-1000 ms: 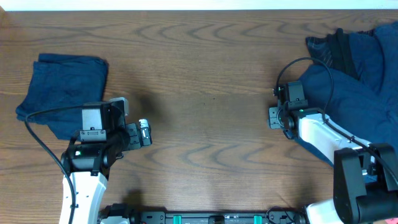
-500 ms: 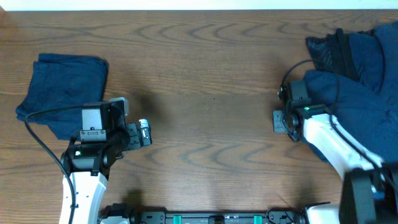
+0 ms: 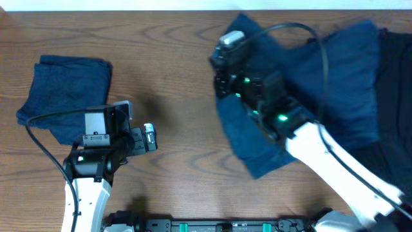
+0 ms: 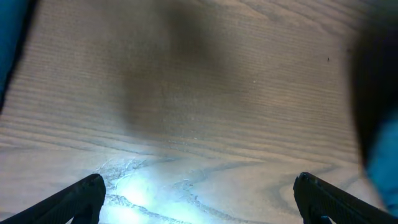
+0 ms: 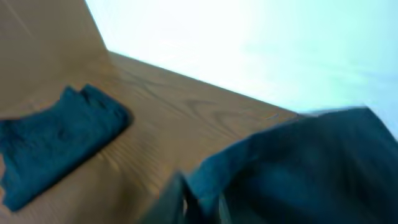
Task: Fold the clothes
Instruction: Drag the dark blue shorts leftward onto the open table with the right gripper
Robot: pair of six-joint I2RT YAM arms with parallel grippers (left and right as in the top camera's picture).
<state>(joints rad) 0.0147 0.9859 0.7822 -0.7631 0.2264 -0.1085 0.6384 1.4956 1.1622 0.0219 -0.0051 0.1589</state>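
Note:
A folded blue garment [image 3: 64, 93] lies on the wooden table [image 3: 174, 71] at the left; it also shows in the right wrist view [image 5: 56, 146]. My right gripper [image 3: 220, 74] is raised over the table's middle and shut on an edge of a large unfolded blue cloth [image 3: 335, 77], which hangs and trails to the right. In the right wrist view the blurred jaws [image 5: 199, 205] pinch that cloth [image 5: 298, 168]. My left gripper [image 3: 149, 137] is open and empty just right of the folded garment, its fingertips [image 4: 202, 202] over bare wood.
A darker pile of clothes [image 3: 396, 96] lies at the right edge. A white wall runs along the table's far edge [image 5: 249, 43]. The right arm's cable loops above the held cloth [image 3: 302, 29].
My right gripper has swept from the right side of the table up and left to the middle, pulling the blue cloth with it. The left arm has not moved.

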